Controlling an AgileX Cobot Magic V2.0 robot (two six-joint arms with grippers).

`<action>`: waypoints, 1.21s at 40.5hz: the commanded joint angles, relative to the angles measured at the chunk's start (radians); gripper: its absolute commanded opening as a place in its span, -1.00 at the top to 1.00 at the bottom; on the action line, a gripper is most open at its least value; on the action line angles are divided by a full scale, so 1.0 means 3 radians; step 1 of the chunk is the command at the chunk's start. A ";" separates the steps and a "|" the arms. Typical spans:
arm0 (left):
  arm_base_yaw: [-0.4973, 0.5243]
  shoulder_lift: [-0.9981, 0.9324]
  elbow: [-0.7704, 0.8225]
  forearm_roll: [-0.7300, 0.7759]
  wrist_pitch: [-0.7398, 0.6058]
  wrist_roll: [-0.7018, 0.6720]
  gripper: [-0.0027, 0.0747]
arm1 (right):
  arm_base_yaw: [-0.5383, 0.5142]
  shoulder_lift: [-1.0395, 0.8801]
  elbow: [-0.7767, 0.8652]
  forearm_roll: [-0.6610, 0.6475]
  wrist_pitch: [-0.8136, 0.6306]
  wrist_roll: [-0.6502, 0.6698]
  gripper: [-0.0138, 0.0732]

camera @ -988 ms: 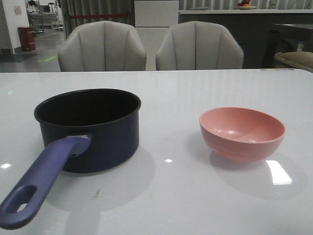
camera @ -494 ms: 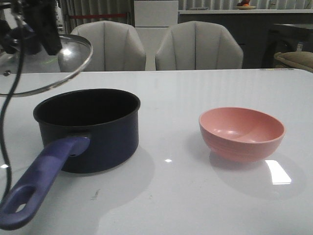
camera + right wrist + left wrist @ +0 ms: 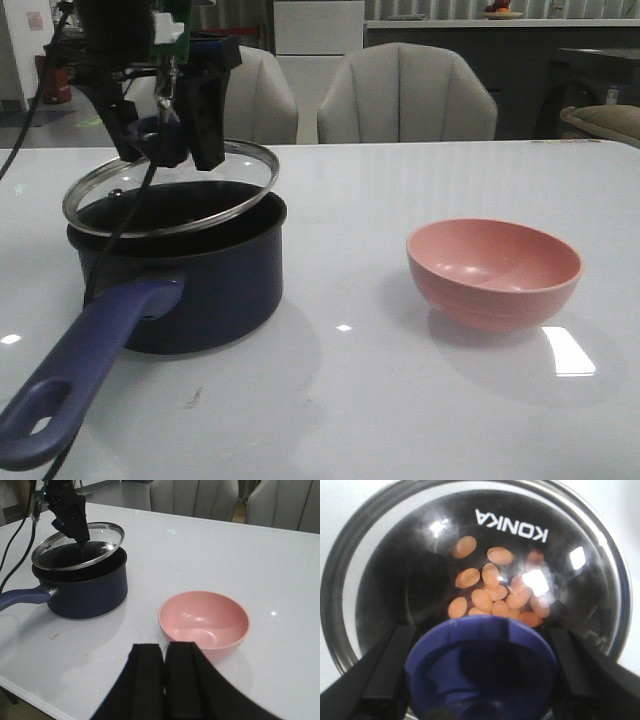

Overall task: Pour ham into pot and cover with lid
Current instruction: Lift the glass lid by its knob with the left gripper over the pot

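One lid (image 3: 170,188) clamped by left gripper (image 3: 165,140) above pot (image 3: 180,265), right gripper (image 3: 165,680) closed, empty.

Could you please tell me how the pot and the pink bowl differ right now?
The pot is dark navy with a long handle; the pink bowl has none. The pot holds the ham; the bowl looks empty. The left gripper holds the lid tilted over the pot; the bowl stands uncovered. Both sit upright on the white table.
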 commanded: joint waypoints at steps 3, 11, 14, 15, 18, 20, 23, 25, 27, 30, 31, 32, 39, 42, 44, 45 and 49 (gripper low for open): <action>-0.0029 -0.0159 -0.0126 -0.0025 0.0073 -0.0040 0.04 | 0.0002 0.0037 -0.0094 0.0042 -0.0238 -0.0033 0.37; -0.0029 -0.0151 -0.0126 -0.0033 0.0099 0.0000 0.04 | 0.0002 0.0037 -0.0094 0.0042 -0.0238 -0.0033 0.37; -0.0029 -0.0151 -0.0126 -0.0119 0.0099 0.0066 0.04 | 0.0002 0.0037 -0.0094 0.0042 -0.0238 -0.0033 0.37; -0.0029 -0.0151 -0.0126 -0.0135 0.0099 0.0080 0.04 | 0.0002 0.0037 -0.0094 0.0042 -0.0238 -0.0033 0.37; -0.0029 -0.0148 -0.0126 -0.0191 0.0099 0.0131 0.04 | 0.0002 0.0037 -0.0094 0.0042 -0.0238 -0.0033 0.37; -0.0029 -0.0142 -0.0126 -0.0191 0.0104 0.0131 0.04 | 0.0002 0.0037 -0.0094 0.0042 -0.0238 -0.0033 0.37; -0.0029 -0.0134 -0.0126 -0.0184 0.0104 0.0136 0.04 | 0.0002 0.0037 -0.0094 0.0042 -0.0238 -0.0033 0.37; -0.0029 -0.0134 -0.0126 -0.0152 0.0104 0.0136 0.04 | 0.0002 0.0037 -0.0094 0.0042 -0.0238 -0.0033 0.37; -0.0029 -0.0134 -0.0126 -0.0136 0.0104 0.0136 0.04 | 0.0002 0.0037 -0.0094 0.0042 -0.0238 -0.0033 0.37; -0.0029 -0.0134 -0.0126 -0.0121 0.0104 0.0136 0.04 | 0.0002 0.0037 -0.0094 0.0042 -0.0238 -0.0033 0.37; -0.0029 -0.0134 -0.0126 -0.0121 0.0104 0.0136 0.03 | 0.0002 0.0037 -0.0094 0.0042 -0.0238 -0.0033 0.37; -0.0029 -0.0134 -0.0126 -0.0114 0.0104 0.0136 0.01 | 0.0002 0.0037 -0.0094 0.0042 -0.0238 -0.0033 0.37; -0.0029 -0.0132 -0.0126 -0.0114 0.0104 0.0138 -0.15 | 0.0002 0.0037 -0.0094 0.0042 -0.0238 -0.0033 0.37; -0.0029 -0.0120 -0.0126 -0.0114 0.0104 0.0138 -0.19 | 0.0002 0.0037 -0.0094 0.0042 -0.0238 -0.0033 0.37; -0.0029 -0.0113 -0.0126 -0.0114 0.0104 0.0138 -0.19 | 0.0002 0.0037 -0.0094 0.0042 -0.0238 -0.0033 0.37; -0.0029 -0.0096 -0.0126 -0.0114 0.0104 0.0138 -0.19 | 0.0002 0.0037 -0.0094 0.0042 -0.0238 -0.0033 0.37; -0.0029 -0.0060 -0.0103 -0.0114 0.0104 0.0138 -0.19 | 0.0002 0.0037 -0.0094 0.0042 -0.0238 -0.0033 0.37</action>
